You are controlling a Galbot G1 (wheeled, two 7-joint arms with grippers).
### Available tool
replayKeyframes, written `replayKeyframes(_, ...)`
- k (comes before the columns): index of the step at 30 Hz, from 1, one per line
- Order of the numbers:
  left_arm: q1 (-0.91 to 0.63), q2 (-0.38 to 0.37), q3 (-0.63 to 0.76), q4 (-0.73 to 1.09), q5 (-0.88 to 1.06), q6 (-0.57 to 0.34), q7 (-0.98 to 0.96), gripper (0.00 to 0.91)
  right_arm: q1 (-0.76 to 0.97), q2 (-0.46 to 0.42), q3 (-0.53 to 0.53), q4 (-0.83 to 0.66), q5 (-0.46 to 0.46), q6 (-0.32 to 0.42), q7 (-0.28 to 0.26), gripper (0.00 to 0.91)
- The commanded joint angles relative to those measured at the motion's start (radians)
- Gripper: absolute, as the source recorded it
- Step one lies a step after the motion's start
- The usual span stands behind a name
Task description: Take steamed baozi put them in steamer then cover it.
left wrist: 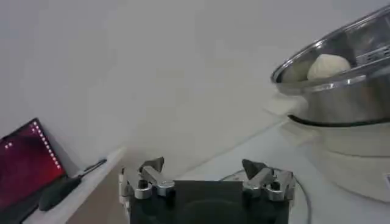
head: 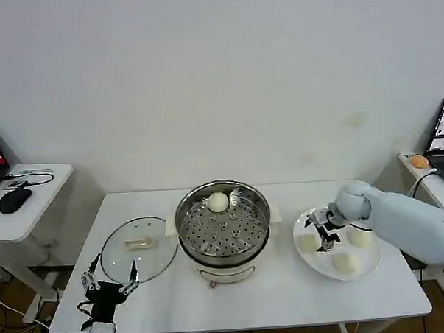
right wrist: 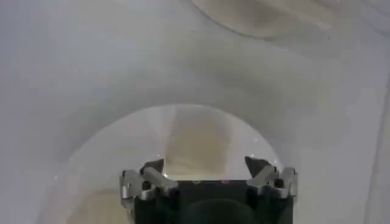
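White plate (head: 312, 260): right hand (head: 320, 232) poised above, fingers wide; left hand (head: 109, 280) idle, wide, near cover (head: 138, 256).

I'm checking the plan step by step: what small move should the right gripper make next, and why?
Probably lower the open right gripper onto the bun on the plate and close. One bun sits in the steamer; three wait on the plate, and the lid lies aside by the idle left gripper.
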Motion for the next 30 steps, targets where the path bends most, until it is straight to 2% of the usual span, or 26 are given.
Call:
replayKeyframes(1, 0.000, 0.000, 0.000, -0.001, -0.008, 0.001, 0.002, 0.907, -0.008, 0.027, 0.003, -0.022, -0.011, -0.011, 0.000, 0.846)
replayKeyframes(4, 0.005, 0.001, 0.002, -0.009, -0.038, 0.012, 0.007, 0.907, -0.015, 0.029, 0.004, -0.024, -0.011, -0.014, -0.004, 0.796)
replayKeyframes(7, 0.005, -0.001, 0.001, -0.008, -0.037, 0.012, 0.006, 0.907, -0.016, 0.032, 0.005, -0.026, -0.014, -0.015, -0.008, 0.675)
replayKeyframes(16, 0.004, -0.006, 0.001, -0.011, -0.034, 0.012, 0.004, 0.907, -0.001, 0.023, 0.005, -0.021, -0.011, -0.011, -0.024, 0.494)
replayKeyframes(25, 0.008, -0.009, 0.002, -0.021, -0.031, 0.013, 0.004, 0.907, 0.012, 0.007, 0.011, -0.012, -0.008, -0.002, -0.037, 0.494)
replayKeyframes(30, 0.005, -0.007, 0.002, -0.019, -0.031, 0.013, 0.003, 0.907, 0.088, -0.035, -0.001, 0.021, 0.014, -0.003, -0.041, 0.494)
